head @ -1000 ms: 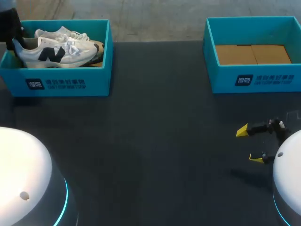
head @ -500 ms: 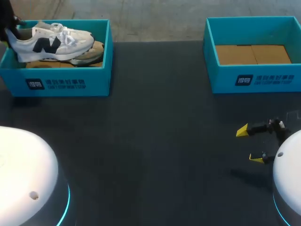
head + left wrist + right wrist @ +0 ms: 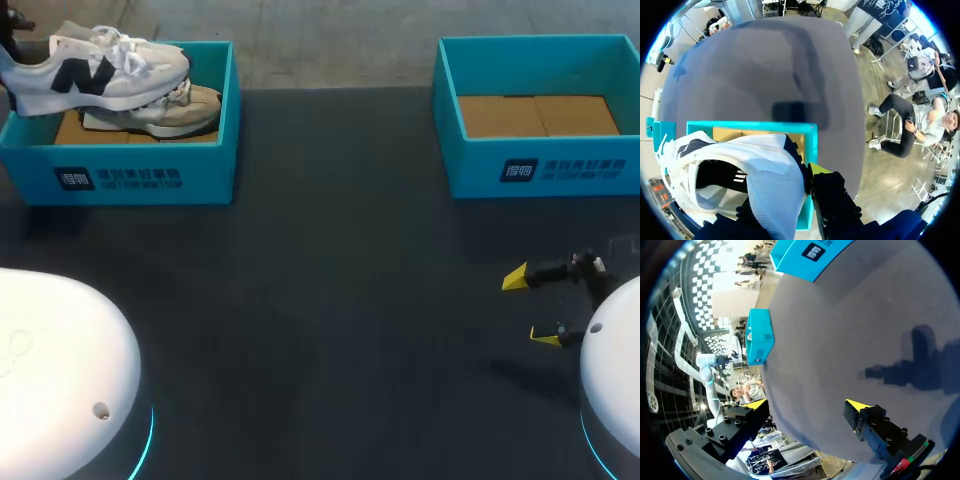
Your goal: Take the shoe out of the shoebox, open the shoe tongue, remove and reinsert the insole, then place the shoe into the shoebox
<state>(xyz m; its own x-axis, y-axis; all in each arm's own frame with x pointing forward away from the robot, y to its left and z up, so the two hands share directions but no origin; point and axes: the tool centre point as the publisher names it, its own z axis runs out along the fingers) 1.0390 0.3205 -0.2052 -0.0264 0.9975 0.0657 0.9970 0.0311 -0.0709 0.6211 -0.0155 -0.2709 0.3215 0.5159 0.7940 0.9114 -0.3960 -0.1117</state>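
Observation:
A white sneaker [image 3: 95,72] with a dark side mark hangs level above the left teal shoebox [image 3: 150,170]. My left gripper [image 3: 10,22] is shut on its heel at the table's far left corner. In the left wrist view the heel collar [image 3: 772,185] sits between the fingers, with one yellow fingertip [image 3: 817,169] showing beside it and the box rim [image 3: 810,142] below. A second, beige-soled shoe [image 3: 180,108] lies inside the box. My right gripper [image 3: 525,307] stands open and empty well above the table at the near right, and its fingers are wide apart in the right wrist view [image 3: 807,405].
A second teal shoebox [image 3: 540,165] with a bare cardboard floor stands at the far right. Dark tabletop [image 3: 330,300] stretches between the two boxes and towards the front edge.
The left gripper has raised the white sneaker up and to the left, from lying inside the box to hanging above its rim. The right arm has not moved.

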